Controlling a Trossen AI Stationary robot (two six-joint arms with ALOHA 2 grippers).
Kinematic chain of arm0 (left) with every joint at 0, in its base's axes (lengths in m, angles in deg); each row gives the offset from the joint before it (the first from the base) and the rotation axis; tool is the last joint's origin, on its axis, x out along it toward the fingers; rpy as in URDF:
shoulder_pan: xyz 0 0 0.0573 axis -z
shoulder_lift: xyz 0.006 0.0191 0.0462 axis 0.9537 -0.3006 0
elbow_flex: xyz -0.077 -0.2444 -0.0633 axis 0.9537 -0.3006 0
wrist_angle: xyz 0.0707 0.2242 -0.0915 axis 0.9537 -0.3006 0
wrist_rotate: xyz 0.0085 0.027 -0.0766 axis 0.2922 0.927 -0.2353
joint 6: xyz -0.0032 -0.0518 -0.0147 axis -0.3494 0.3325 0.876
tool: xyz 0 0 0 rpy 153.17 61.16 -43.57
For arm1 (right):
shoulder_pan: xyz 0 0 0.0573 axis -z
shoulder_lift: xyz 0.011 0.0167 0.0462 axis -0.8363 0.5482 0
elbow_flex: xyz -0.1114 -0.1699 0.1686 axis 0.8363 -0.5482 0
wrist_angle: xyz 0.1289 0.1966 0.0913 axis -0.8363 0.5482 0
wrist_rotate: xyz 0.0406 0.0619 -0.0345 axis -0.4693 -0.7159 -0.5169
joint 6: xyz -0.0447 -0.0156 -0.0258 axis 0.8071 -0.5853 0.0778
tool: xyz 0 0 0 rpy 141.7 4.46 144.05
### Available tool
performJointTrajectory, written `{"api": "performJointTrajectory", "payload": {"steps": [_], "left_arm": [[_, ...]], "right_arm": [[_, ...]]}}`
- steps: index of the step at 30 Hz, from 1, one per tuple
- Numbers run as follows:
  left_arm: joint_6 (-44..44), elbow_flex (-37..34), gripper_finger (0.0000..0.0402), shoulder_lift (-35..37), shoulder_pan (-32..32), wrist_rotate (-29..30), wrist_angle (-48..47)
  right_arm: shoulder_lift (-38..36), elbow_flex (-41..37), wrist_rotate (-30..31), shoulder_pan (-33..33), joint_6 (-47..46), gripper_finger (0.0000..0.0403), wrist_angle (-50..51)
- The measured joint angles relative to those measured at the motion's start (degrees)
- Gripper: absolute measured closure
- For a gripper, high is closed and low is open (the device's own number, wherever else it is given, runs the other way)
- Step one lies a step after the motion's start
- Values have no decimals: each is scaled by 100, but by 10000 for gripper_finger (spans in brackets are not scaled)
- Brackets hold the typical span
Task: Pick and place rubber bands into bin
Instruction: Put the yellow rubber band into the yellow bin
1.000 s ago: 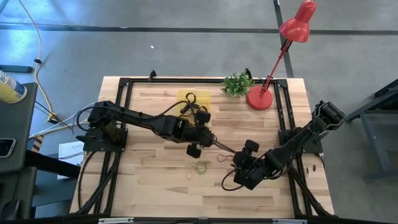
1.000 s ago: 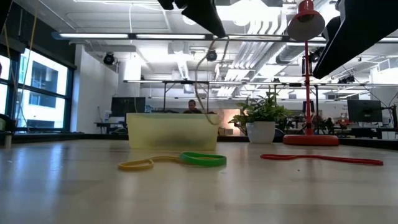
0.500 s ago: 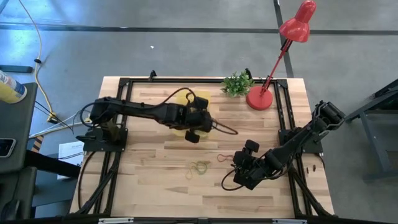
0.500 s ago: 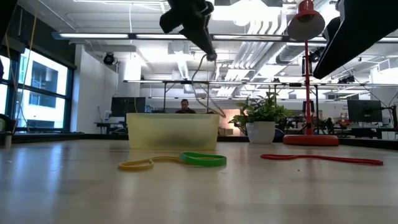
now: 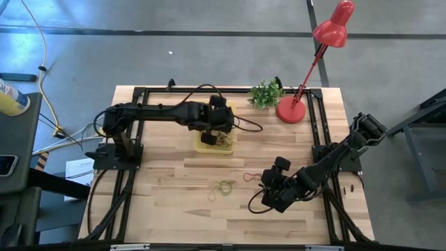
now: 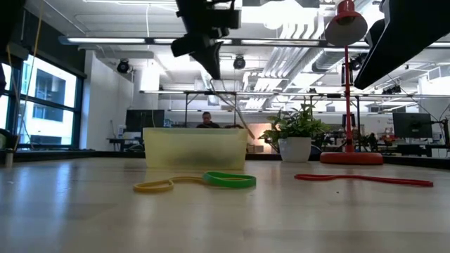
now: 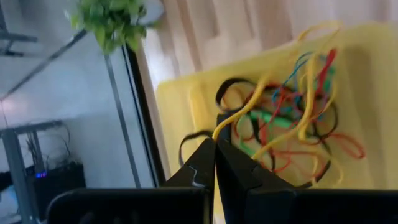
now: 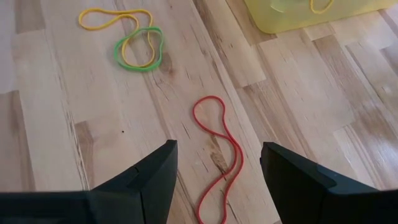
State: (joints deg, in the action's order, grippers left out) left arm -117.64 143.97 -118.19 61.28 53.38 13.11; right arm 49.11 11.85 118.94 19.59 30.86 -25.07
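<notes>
The yellow bin point(image 5: 208, 145) stands at the far middle of the table and holds a tangle of rubber bands point(image 7: 280, 118) in several colours. My left gripper point(image 5: 226, 130) hangs above the bin, shut on a long yellow rubber band point(image 7: 298, 68). A green band point(image 6: 228, 180) and a yellow band point(image 6: 155, 185) lie overlapped on the wood, with a red band point(image 8: 217, 143) to their right. My right gripper point(image 8: 217, 152) hovers open just above the red band and touches nothing. My left gripper pinches the long yellow band at one end of its loop point(image 7: 217, 132) between its shut fingertips. The fingers slant down from the table's left. The band hangs slack below them point(image 6: 228, 102) toward the bin; its lower end shows at the bin's right edge.
A red lamp point(image 5: 291, 110) and a small green plant point(image 5: 265, 93) stand at the far right, beside the bin. Black frame rails point(image 5: 317, 132) run along the table's sides. Bare wood lies at the near edge.
My left gripper, shut all the while, has swung from the table's middle toward the far edge and now hangs over the bin. The long band has gone with it, lifted clear and trailing to the right.
</notes>
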Motion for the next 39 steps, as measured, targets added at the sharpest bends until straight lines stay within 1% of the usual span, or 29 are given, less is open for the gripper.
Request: {"api": "performJointTrajectory", "payload": {"steps": [6, 14, 18, 27, 37, 39], "left_arm": [[-67, 0, 401, 0, -229, 8, -283], [-127, -106, 401, 0, -261, 38, -342], [-107, -293, 401, 0, -269, 34, -339], [76, -744, 401, 0, -265, -321, -35], [155, -787, 401, 0, -265, -373, 46], [153, -787, 400, 0, -265, -457, 44]], "right_arm": [[0, 0, 0, 0, 0, 183, 0], [0, -2, 7, 0, -55, 183, -38], [0, -2, 8, 0, -66, 183, -93], [0, -2, 9, 0, -66, 183, -177], [0, -2, 9, 0, -66, 183, -255], [0, -2, 9, 0, -66, 183, -260]]}}
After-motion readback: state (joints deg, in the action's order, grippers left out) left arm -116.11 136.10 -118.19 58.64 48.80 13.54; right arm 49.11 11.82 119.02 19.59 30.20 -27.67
